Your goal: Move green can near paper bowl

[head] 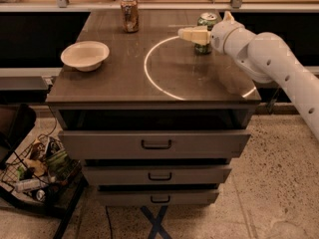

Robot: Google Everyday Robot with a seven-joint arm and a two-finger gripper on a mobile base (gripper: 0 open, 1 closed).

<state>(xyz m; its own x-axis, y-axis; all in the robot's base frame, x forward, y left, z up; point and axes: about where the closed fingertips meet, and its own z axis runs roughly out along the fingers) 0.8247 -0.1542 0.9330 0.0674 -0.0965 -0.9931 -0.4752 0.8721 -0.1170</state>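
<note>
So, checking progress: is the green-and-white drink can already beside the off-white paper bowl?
No, the green-and-white drink can stands at the gripper far right, the off-white paper bowl far left.

paper bowl (84,55) left on table (124,86), second can (129,14) upper centre at back, green can (207,19) back right, gripper (186,34) overlapping its left side, basket (35,176) lower left

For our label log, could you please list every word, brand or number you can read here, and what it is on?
No text here can be read.
green can: label print illegible.
brownish-orange can: label print illegible.
gripper, just in front of the green can: no markings seen.
</note>
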